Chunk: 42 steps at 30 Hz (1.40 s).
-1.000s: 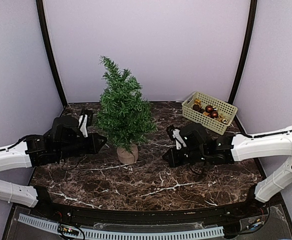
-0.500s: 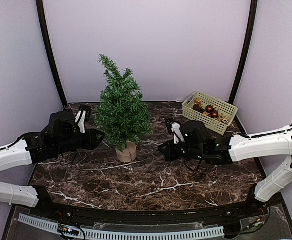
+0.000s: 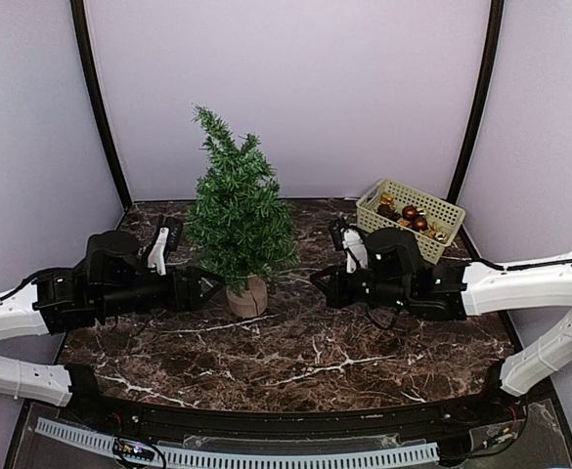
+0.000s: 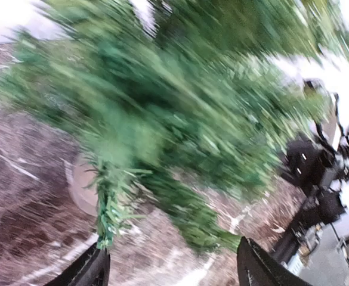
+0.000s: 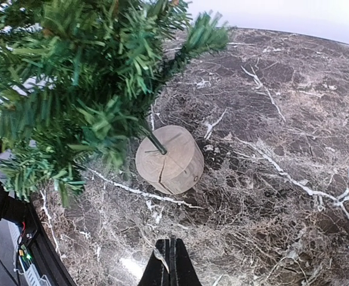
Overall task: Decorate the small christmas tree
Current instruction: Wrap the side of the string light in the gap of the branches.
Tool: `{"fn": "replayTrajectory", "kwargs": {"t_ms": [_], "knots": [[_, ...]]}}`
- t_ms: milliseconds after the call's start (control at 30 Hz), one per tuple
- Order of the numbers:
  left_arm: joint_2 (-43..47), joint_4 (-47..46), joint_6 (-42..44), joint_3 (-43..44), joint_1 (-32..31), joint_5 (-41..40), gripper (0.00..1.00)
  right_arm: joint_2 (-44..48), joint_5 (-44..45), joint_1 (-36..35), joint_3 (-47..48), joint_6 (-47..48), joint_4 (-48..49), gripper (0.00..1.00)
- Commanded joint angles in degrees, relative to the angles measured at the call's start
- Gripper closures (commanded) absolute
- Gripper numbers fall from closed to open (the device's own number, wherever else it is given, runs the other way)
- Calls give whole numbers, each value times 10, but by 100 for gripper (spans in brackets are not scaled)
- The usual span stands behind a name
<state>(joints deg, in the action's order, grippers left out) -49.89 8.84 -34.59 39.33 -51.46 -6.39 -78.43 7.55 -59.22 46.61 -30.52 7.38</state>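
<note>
**Dark-green bristly artificial fir [image 3: 239, 220] stands upright on the brown, white-veined marble tabletop [image 3: 295, 357] between two grippers**

The fir rests on its round pale wooden stump base [image 3: 248, 297] a little left of the tabletop's centre, about midway between front and back. Its thin trunk rises straight from the base and its tip points up.

The left gripper [image 3: 205, 290] is raised well above the tabletop just left of the base, beside the branches and pointing at the trunk. In the left wrist view its two black fingers [image 4: 93, 269] stand wide apart at the bottom of the picture with nothing clamped between them. The fir [image 4: 180, 119] fills that view as a green smear, and one drooping branch hangs close ahead of the fingers. The blur hides whether it touches them.

The right gripper [image 3: 317, 285] sits on the other side of the fir, apart from the base and pointing at it. In the right wrist view its fingers [image 5: 169, 262] are pressed together with nothing between them, and the base [image 5: 169, 159] lies straight ahead.

A pale yellow perforated plastic basket [image 3: 403, 235] sits at the back right corner, well apart from the fir, with brown and gold baubles [image 3: 410, 212] inside.
</note>
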Motion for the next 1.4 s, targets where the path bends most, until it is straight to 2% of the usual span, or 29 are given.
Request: {"fn": "replayTrajectory", "kwargs": {"t_ms": [0, 167, 300, 367, 467, 600, 833, 1067, 1367], "knots": [[-22, -37, -68, -7, -57, -20, 22, 20, 5, -8, 0, 15, 9, 100], [-69, -79, -90, -2, -76, -24, 16, 19, 6, -21, 18, 31, -7, 100], [-90, -71, -99, 5, -77, -42, 18, 20, 23, -37, 41, 47, -33, 100], [-92, -66, -104, 5, -77, -54, 28, 23, 35, -42, 52, 52, -46, 100], [-91, -68, -108, 0, -77, -63, 50, 27, 52, -44, 67, 54, -64, 100], [-88, -69, -111, -8, -77, -65, 69, 19, 80, -44, 82, 59, -89, 100], [-86, -69, -112, -18, -77, -64, 92, -14, 93, -44, 133, 85, -123, 100], [-82, -67, -114, -25, -77, -67, 100, -43, 106, -43, 188, 128, -168, 100], [-72, -58, -114, -31, -77, -74, 100, -66, 126, -30, 234, 179, -207, 100]]}}
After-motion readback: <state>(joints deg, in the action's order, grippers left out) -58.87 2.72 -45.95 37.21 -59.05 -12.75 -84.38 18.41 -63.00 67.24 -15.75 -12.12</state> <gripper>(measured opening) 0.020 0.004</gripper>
